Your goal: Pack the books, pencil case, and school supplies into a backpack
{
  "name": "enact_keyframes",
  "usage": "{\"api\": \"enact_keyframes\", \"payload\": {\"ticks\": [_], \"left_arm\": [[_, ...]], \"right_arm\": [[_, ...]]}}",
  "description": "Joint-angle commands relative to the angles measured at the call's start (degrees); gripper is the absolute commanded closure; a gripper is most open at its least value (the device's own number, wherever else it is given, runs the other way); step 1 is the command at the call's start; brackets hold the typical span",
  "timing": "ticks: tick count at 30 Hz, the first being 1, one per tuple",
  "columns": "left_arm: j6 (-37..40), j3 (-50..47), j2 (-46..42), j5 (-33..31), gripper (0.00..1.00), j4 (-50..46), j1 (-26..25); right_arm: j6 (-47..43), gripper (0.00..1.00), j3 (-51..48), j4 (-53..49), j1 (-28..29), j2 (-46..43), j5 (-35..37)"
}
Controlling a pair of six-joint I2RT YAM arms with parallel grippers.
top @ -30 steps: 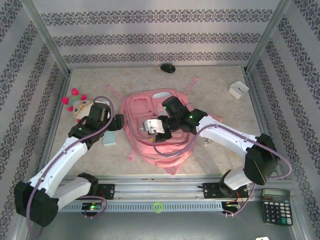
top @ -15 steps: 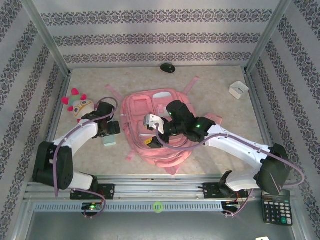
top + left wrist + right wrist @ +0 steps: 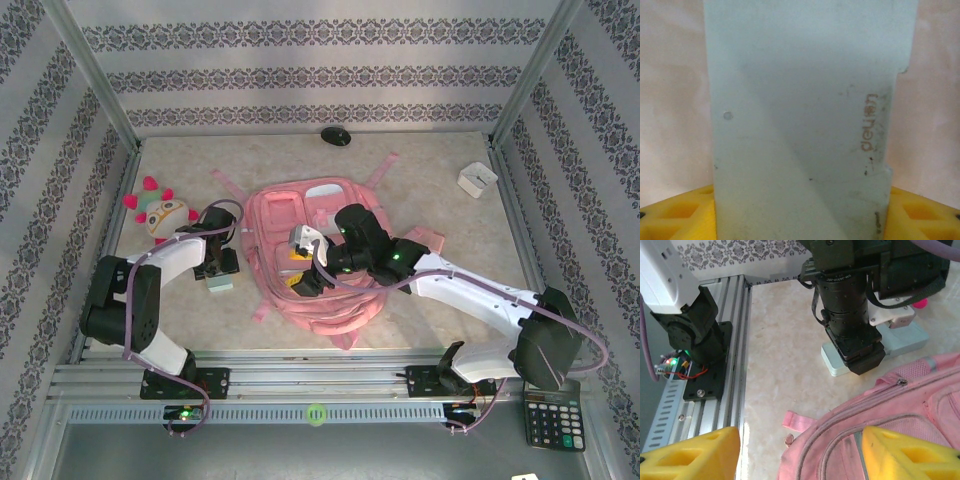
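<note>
Left gripper [image 3: 217,268] down over pencil case [image 3: 219,285], just left of backpack [image 3: 335,305]; fingers [image 3: 675,215] against both long edges, firm hold or not impossible to tell. Right gripper [image 3: 298,268] above backpack's left edge, jaws wide apart, empty.

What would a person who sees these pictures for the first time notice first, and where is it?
The large pink backpack lying flat at the centre catches the eye first, with the right gripper open over it. Just left of it, the left gripper straddles the pale blue pencil case.
</note>
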Motion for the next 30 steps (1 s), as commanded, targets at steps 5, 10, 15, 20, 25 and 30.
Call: {"api": "enact_keyframes", "payload": {"ticks": [5,10,15,20,25,30], "left_arm": [[5.3,1.2,-17.2,3.3,0.5,-1.4,0.2],[17.4,-1.4,-33.2,15.5,0.6,6.2,0.2],[29.5,-4.1,-42.0,30.2,0.65,14.7,-0.8],[41.0,-3.6,-44.0,41.0,0.68,16.2,-2.3],[56.2,-1.8,-44.2,44.3,0.68,11.1,-5.1],[64.8,-0.5,-42.7,42.9,0.68,7.4,-6.2]], "right_arm": [[18.5,0.34,0.6,2.1,-3.6,-3.6,4.5],[28.6,0.34,1.4,1.8,-8.8,-4.6,3.9],[37.7,0.33,2.3,1.0,-13.8,-5.9,1.2],[40.1,0.3,3.0,-2.3,-14.4,-8.1,0.3],[43.0,0.28,3.1,-3.1,-14.3,-9.6,-2.7],[44.3,0.27,5.1,-3.2,-12.0,-8.9,-4.8]]}}
